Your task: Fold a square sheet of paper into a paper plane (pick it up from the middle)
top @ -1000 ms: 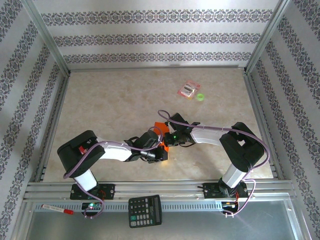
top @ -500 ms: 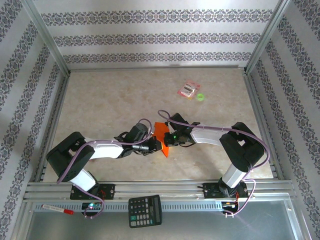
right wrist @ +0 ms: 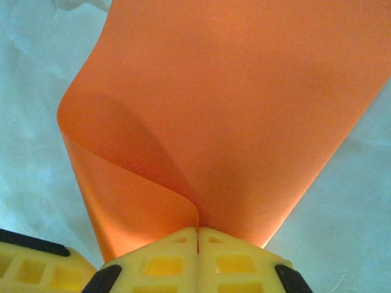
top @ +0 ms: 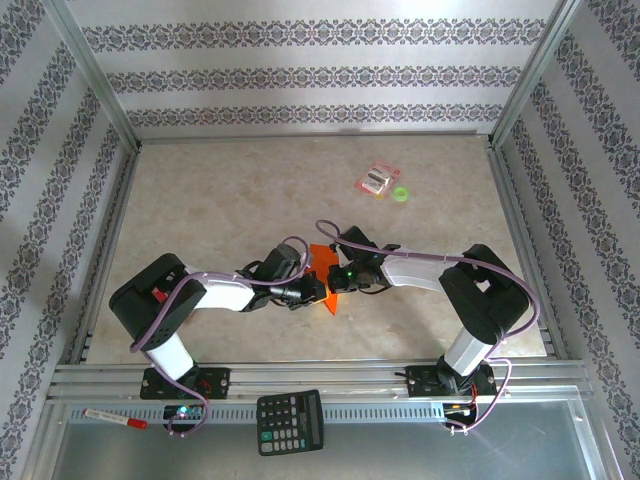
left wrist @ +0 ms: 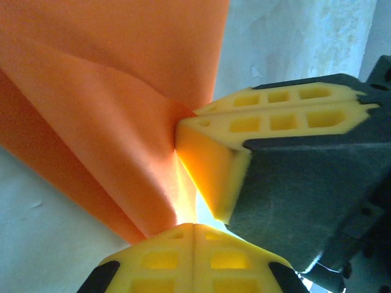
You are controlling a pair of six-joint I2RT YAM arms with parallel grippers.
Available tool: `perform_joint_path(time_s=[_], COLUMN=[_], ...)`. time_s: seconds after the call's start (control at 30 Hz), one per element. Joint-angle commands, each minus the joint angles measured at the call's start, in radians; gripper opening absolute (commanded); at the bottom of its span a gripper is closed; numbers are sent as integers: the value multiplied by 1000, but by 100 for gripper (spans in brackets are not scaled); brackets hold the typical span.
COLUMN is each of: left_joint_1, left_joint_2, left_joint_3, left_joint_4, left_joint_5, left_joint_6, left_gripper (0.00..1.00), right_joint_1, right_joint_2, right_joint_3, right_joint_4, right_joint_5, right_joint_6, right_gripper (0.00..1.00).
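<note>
The square sheet of paper [top: 321, 260] is bright orange and bent over on itself, hanging between my two grippers at the table's middle. My right gripper [right wrist: 197, 231] is shut on it, and the paper [right wrist: 244, 110] curls into the seam of the jaws. From the left, my left gripper [left wrist: 194, 227] stands shut, its tips touching the lower edge of the paper [left wrist: 110, 122]. The right gripper's fingers [left wrist: 275, 116] pinch the fold just above those tips. From above, the left gripper [top: 310, 291] and right gripper [top: 333, 281] nearly touch. A paper plane is out of view.
A small pink-red packet [top: 378, 178] and a green ring [top: 401, 193] lie at the back right. A black calculator [top: 290, 420] and a pen [top: 115, 418] rest on the metal shelf in front of the arm bases. Patterned walls and aluminium rails [top: 300, 378] enclose the table.
My left gripper has slid away from the near part of the paper, a little left and back, and its arm has changed posture. The paper now stands more upright. The right arm has stayed put.
</note>
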Motion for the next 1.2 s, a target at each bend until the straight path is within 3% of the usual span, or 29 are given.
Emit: perform_joint_path(time_s=[0.0, 0.4, 0.87, 1.17], left_joint_1=[12, 14, -23, -24], left_joint_2=[28, 11, 34, 34], left_joint_3=[9, -20, -25, -17], left_joint_4=[42, -11, 117, -70], left_joint_5=[19, 2, 71, 14], left_joint_6=[17, 41, -28, 36], left_gripper=[0, 0, 1, 0], right_joint_1=[-7, -13, -14, -15], right_joint_2=[49, 54, 58, 55], right_joint_3=[-34, -33, -30, -37], right_joint_4=[-82, -89, -91, -90], right_joint_5=[39, 42, 41, 43], right_joint_6=[-16, -21, -25, -26], right_gripper=[0, 0, 0, 0])
